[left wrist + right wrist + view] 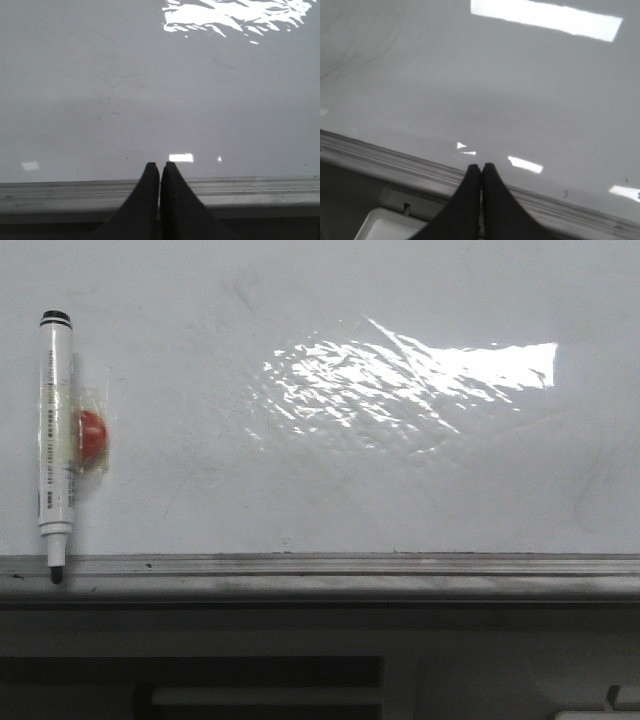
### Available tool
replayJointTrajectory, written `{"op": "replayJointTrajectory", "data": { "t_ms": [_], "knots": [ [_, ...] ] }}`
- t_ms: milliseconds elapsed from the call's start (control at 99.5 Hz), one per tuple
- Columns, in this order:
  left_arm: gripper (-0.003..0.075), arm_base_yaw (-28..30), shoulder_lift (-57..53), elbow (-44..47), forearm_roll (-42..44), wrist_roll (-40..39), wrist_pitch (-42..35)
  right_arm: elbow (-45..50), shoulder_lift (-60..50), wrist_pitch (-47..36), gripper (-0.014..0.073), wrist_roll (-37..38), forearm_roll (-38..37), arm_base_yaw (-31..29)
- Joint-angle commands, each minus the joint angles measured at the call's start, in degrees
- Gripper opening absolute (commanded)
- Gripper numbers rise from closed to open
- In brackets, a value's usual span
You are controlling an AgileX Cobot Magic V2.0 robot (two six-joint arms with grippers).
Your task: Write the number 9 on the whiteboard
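Marker at whiteboard's left edge

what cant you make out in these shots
- Print on the marker: front view, too small and blurred.
- Red object behind the marker: front view, partly hidden by the barrel and clear tape.
- Both arms: outside the front view; only the shut left gripper and right gripper show, in the wrist views.

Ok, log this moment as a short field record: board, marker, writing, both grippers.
whiteboard: glossy white, wrinkled film with glare, faint smudges, grey edge rail along the near side
marker: white barrel, black tip uncapped, lying on the board at its left end, tip toward the rail
red piece: beside the marker barrel, touching it
number 9: none drawn yet
left gripper: shut, empty, over the rail
right gripper: shut, empty, over the rail
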Motion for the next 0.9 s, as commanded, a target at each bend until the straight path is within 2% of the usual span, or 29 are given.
{"op": "replayJointTrajectory", "data": {
  "t_ms": [0, 663, 733, 814, 854, 894],
  "knots": [
    [-0.002, -0.4, -1.66, 1.08, -0.37, -0.02, -4.45, 1.65, -0.92, -0.85, -0.0062, -0.14, -0.83, -0.27],
    [-0.002, -0.4, -1.66, 1.08, 0.9, -0.02, -4.45, 1.65, -0.92, -1.01, -0.0062, -0.14, -0.83, -0.27],
    [-0.002, -0.4, -1.66, 1.08, 2.02, -0.02, -5.08, 1.65, -0.92, -2.88, -0.0062, -0.14, -2.92, -0.27],
    [-0.002, -0.4, -1.66, 1.08, -4.97, -0.69, -9.39, 1.65, -0.92, -8.41, -0.0062, -0.14, -4.66, -0.27],
    [-0.002, -0.4, -1.66, 1.08, -10.89, -0.69, -12.64, 1.65, -0.92, -13.15, -0.0062, 0.66, -1.87, -0.27],
    [-0.002, -0.4, -1.66, 1.08, -15.32, -0.69, -15.12, 1.65, -0.92, -17.06, -0.0062, 1.19, 4.1, -0.27]
  ]
}}
